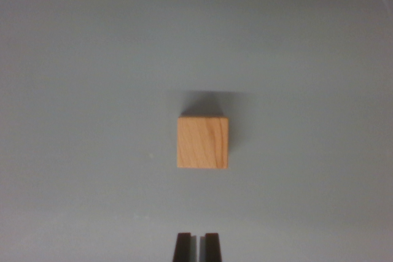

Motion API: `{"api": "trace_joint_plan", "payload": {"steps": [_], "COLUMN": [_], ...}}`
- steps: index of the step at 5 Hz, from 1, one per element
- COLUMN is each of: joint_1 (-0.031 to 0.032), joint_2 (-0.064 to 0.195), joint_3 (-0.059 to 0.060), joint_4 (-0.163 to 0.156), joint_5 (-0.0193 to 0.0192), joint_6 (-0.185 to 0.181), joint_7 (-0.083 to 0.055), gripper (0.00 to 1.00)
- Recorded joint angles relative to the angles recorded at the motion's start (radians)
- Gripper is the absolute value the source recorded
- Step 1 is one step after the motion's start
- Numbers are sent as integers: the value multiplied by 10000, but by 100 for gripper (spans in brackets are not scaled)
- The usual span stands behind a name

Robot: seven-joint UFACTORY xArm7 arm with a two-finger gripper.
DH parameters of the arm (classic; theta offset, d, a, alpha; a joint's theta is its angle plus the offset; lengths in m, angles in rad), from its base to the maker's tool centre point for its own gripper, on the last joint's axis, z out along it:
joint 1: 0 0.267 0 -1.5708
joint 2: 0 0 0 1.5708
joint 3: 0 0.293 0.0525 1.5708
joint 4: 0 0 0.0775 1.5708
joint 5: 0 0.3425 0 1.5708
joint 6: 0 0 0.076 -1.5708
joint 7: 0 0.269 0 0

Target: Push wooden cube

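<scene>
a plain grey surface fills the wrist view. the wooden cube sits alone near the middle, its shadow falling on the far side. the tool shows at the bottom edge, tips narrow with only a thin slit between, holding nothing. the cube lies straight ahead, apart from the tips, so a forward push looks lined up.

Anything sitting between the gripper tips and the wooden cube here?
Nothing: in the wrist view, only bare grey surface separates the gripper from the wooden cube.
</scene>
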Motion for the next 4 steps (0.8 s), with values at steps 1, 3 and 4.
{"api": "trace_joint_plan", "payload": {"steps": [1, 3, 4], "joint_1": [0, -15, -30], "joint_2": [0, 129, 259], "joint_3": [0, -6, -13], "joint_4": [0, -352, -708], "joint_5": [0, 33, 67], "joint_6": [0, -468, -942], "joint_7": [0, -38, -77], "gripper": [0, 0, 0]}}
